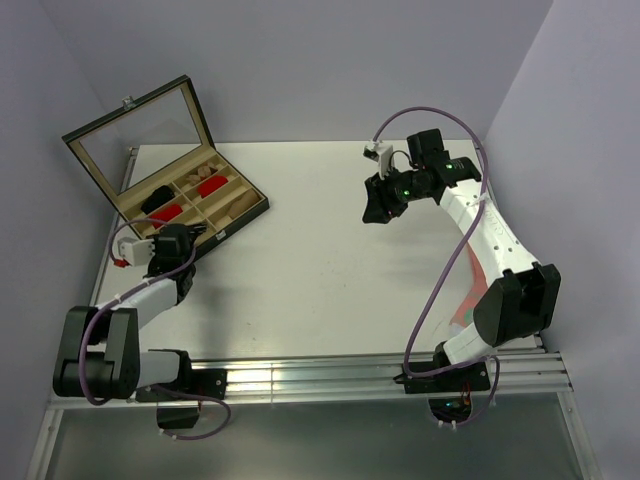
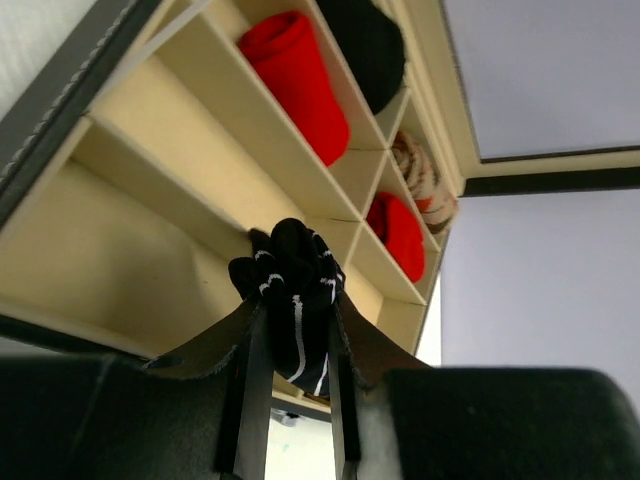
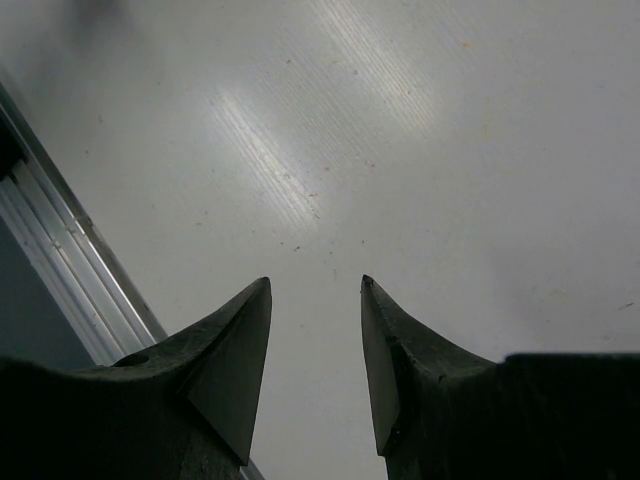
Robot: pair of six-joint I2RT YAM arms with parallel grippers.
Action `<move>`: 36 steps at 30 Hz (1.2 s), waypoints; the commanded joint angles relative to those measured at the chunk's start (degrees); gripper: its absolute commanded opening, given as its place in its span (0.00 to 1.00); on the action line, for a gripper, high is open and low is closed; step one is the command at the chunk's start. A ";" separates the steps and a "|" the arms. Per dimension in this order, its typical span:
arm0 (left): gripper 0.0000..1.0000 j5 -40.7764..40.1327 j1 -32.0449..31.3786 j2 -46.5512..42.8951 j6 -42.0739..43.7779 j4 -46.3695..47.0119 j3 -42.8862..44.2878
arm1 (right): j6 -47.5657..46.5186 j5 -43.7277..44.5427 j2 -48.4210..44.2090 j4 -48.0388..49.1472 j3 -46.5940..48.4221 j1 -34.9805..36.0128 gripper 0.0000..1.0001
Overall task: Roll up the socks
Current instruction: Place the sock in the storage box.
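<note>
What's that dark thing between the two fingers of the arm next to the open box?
A bunched black sock with thin white stripes, pinched between the left gripper's fingers. The left wrist view shows it best.

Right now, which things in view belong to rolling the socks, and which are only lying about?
Job: black striped sock, bunched, held in the left gripper.

Lying about: red rolls, black bundle, patterned roll, all in the divided box; right gripper, open and empty.
</note>
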 commanded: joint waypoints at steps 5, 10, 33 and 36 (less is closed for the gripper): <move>0.00 -1.57 0.36 3.40 -6.46 0.29 -0.23 | -1.41 -1.35 0.52 0.90 -0.31 -0.88 0.48; 0.00 -0.69 0.28 3.50 -11.02 -1.38 -0.84 | -1.06 -1.53 0.69 1.51 -0.57 -0.88 0.48; 0.00 -3.59 0.27 10.79 -28.25 -28.53 11.54 | -0.09 -1.18 1.13 1.16 -0.83 -0.80 0.47; 0.00 -3.77 0.36 12.72 -29.58 -32.75 14.53 | 0.09 -1.00 1.13 1.25 -0.84 -0.88 0.47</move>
